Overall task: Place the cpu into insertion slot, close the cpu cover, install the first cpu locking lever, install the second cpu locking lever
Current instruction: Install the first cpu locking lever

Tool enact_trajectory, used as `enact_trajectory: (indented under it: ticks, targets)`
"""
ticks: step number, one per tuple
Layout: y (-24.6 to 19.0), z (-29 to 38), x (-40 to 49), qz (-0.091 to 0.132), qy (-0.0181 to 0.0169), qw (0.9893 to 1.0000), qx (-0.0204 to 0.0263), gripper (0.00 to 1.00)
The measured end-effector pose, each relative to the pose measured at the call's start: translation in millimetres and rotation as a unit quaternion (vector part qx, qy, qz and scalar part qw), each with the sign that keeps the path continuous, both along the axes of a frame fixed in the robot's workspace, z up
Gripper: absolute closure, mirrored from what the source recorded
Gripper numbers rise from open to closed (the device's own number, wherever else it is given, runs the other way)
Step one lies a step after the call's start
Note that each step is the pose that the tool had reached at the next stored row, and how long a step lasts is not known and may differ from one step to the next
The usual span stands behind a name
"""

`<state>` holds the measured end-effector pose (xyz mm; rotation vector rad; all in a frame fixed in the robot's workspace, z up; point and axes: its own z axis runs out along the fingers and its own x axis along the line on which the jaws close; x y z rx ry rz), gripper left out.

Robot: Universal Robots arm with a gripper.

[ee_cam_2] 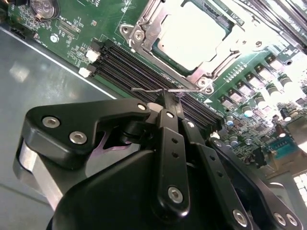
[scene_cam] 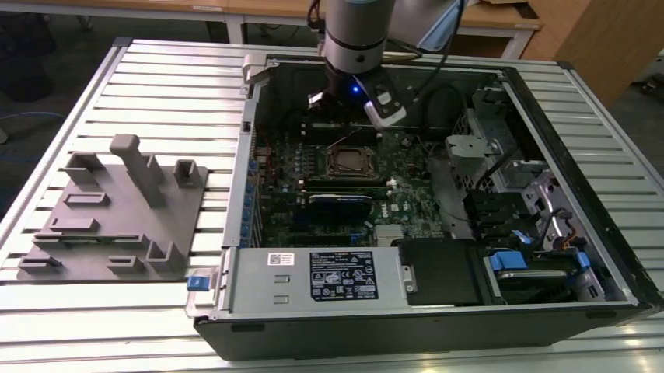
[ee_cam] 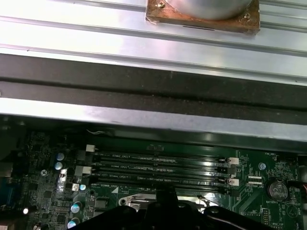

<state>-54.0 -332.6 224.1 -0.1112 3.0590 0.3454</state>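
Note:
The cpu (ee_cam_2: 192, 33) lies in the insertion slot (scene_cam: 350, 162) on the green board, silvery top up. The cpu cover (ee_cam_2: 146, 29) is down around it, framing the chip. A thin metal locking lever (ee_cam_2: 144, 89) sticks out beside the socket, over the black memory slots (ee_cam_2: 144, 62). My gripper (ee_cam_2: 165, 98) is shut, its joined tips right at this lever rod; I cannot tell whether they pinch it. In the exterior view the gripper (scene_cam: 358, 124) hangs just behind the socket. In the first wrist view its dark tip (ee_cam: 168, 194) sits below the memory slots (ee_cam: 158, 167).
The open computer case (scene_cam: 260, 155) lies on a slatted metal table (scene_cam: 155, 85). Drive bays and cables (scene_cam: 508, 179) fill the exterior view's right, a power supply (scene_cam: 311, 276) the front. A grey fixture (scene_cam: 114, 210) stands at the exterior view's left.

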Motion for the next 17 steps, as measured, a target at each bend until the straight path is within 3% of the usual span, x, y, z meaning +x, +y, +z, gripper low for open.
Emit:
enact_trajectory:
  ticks: [6,17]
  targets:
    - [0.3,-2.7,2.2,-0.002,-0.0001,1.0,0.0,0.9]
    - [5.0,-8.5,3.1,-0.031,-0.0001,0.9995,0.0001,0.9]
